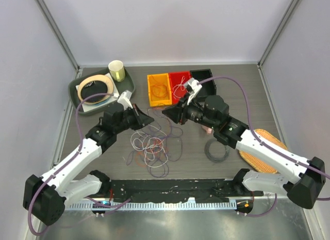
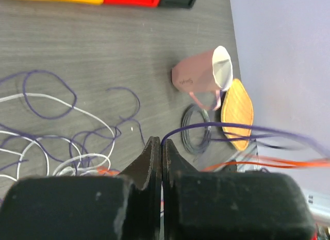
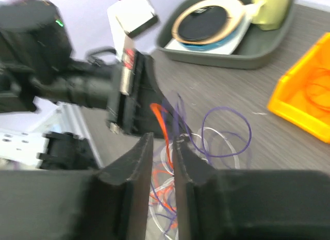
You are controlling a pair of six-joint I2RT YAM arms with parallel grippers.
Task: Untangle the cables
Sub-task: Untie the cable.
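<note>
The cables (image 1: pixel 153 147) lie as a tangle of white, orange and purple loops on the table between the arms. My left gripper (image 1: pixel 149 118) hovers above the tangle's far edge. In the left wrist view it (image 2: pixel 162 141) is shut on a purple cable (image 2: pixel 232 126) that arcs slackly to the right, with an orange strand (image 2: pixel 268 163) below it. My right gripper (image 1: pixel 166 112) faces the left one closely. In the right wrist view its jaws (image 3: pixel 162 139) stand narrowly apart, with a lifted orange cable (image 3: pixel 161 118) in the gap; purple and white loops (image 3: pixel 227 131) lie beyond.
Orange (image 1: pixel 158 89), red (image 1: pixel 180 84) and black (image 1: pixel 203 76) bins stand at the back. A green tray (image 1: pixel 77 98) with a tape roll and a cup is at the back left. A black cord ring (image 1: pixel 216 151), a pink cup (image 2: pixel 201 77) and a woven mat (image 1: pixel 263 149) lie on the right.
</note>
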